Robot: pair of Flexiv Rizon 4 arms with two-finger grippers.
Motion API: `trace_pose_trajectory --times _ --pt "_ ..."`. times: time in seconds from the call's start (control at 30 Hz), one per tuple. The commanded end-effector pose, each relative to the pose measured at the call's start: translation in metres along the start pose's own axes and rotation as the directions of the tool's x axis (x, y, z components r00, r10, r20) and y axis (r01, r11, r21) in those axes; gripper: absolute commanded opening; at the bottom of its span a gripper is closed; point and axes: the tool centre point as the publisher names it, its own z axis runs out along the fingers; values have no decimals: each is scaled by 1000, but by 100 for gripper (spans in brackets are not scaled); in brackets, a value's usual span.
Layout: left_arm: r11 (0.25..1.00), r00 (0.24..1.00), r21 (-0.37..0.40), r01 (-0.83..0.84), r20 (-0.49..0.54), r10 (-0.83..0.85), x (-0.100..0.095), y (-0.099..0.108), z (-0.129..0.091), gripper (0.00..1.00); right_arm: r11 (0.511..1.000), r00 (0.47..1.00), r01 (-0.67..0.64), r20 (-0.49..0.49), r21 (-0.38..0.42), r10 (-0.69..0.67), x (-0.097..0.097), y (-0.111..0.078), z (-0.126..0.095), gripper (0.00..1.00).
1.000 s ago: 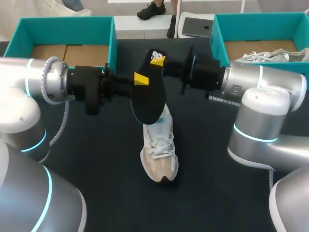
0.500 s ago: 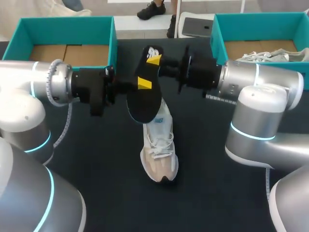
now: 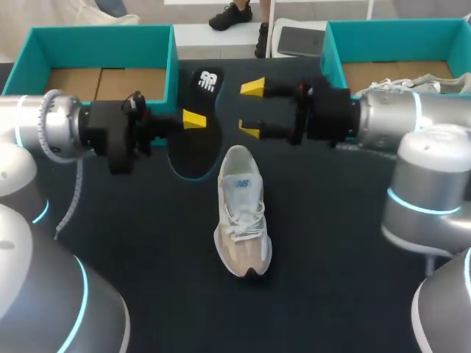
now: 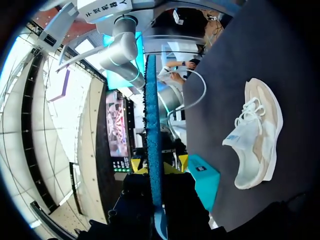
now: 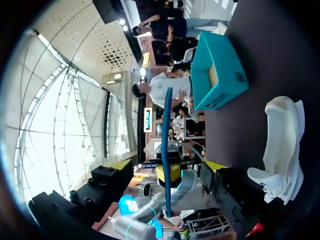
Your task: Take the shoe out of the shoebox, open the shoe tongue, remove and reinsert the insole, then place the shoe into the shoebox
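Left pincer [image 3: 193,119] gripping insole [image 3: 193,151], right pincer [image 3: 251,108] spread, shoe [image 3: 241,213] nearby

Insole [image 3: 193,147] hides the left tool's [image 3: 193,120] far finger. At two o'clock the cut-off box [image 3: 383,33] holds a shoe [image 3: 401,84] partly behind the right arm [image 3: 412,125].

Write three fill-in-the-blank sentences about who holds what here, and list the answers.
1. The black insole is gripped by the ___ tool.
2. The right tool is ___, with nothing between its fingers.
3. The beige and white sneaker lies outside the left shoebox and the right shoebox, on the ___.
Answers: left; open; table.
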Motion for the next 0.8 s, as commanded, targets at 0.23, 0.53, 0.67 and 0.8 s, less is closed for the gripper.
trace_pose_trajectory --times 0.23,0.53,0.67,0.8 --pt "999 1000 -32 13 -5 -13 -3 -11 -11 0 999 997 10 75 38 -12 17 -4 -52 100" --pt "999 1000 -32 13 -5 -13 -3 -11 -11 0 999 997 10 75 38 -12 17 -4 -52 100" --pt "882 879 -48 470 -64 -472 -16 -20 -13 0 999 997 10 75 38 -12 17 -4 -52 100" --pt "690 668 -68 721 -200 -717 -38 -35 -17 0 999 997 10 75 38 -12 17 -4 -52 100"
